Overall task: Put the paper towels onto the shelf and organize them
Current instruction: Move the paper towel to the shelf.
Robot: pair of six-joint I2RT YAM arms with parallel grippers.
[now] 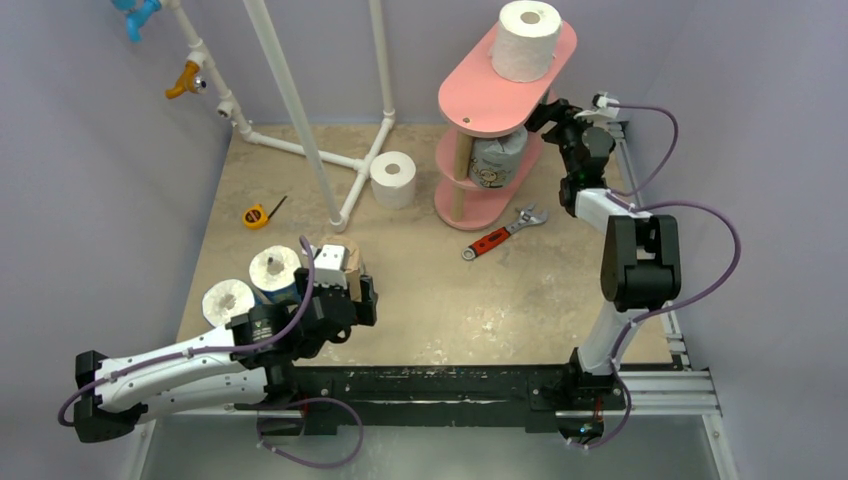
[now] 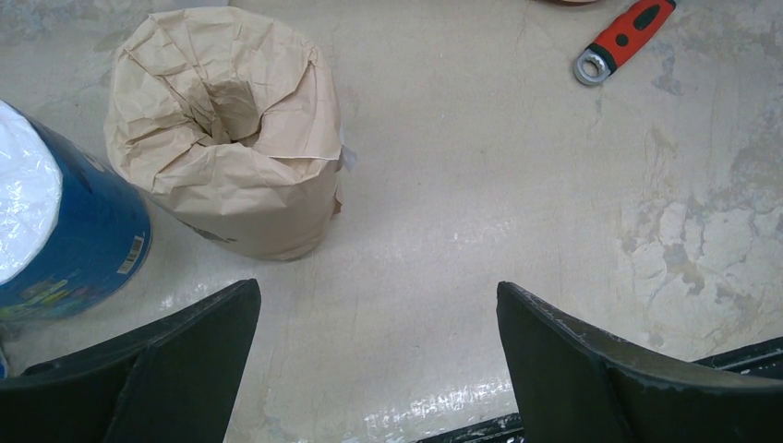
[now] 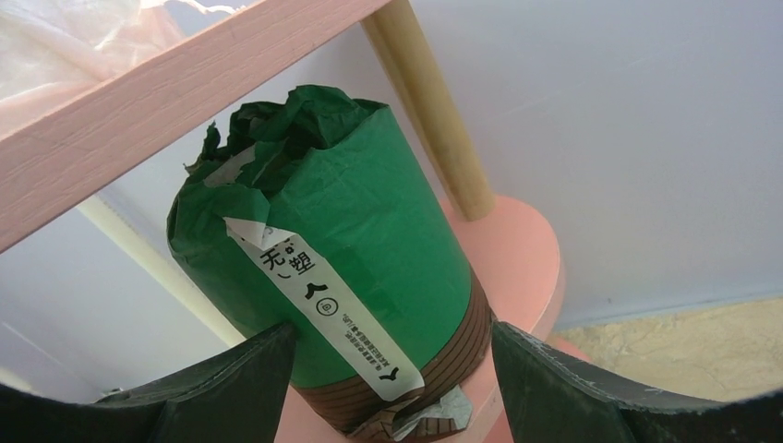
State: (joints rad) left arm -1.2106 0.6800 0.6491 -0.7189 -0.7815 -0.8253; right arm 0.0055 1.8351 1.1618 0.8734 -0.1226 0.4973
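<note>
— Left gripper (image 2: 377, 288): hanging over the table (image 2: 480, 185), spreading wide, holding nothing.
— Pointing at what?
— Pointing past the tan roll (image 2: 222, 129), which is standing upright ahead and to the left, just beside the blue roll (image 2: 65, 231). Lying farther off: the wrench (image 2: 623, 39).
— And the right gripper (image 3: 392, 328)?
— Sitting under the top board of the shelf (image 1: 465, 100), bracketing the green roll (image 3: 369, 240) that is standing on the middle board. Lying right against both its sides with the fingers (image 3: 249, 378); gripping or merely touching, impossible to tell.
— Elsewhere?
— Sitting on the top board: a white roll (image 1: 527, 40). Sharing the middle board: a grey roll (image 1: 497, 160). Standing on the table by the pipe frame (image 1: 289, 100): a second white roll (image 1: 393, 178).
</note>
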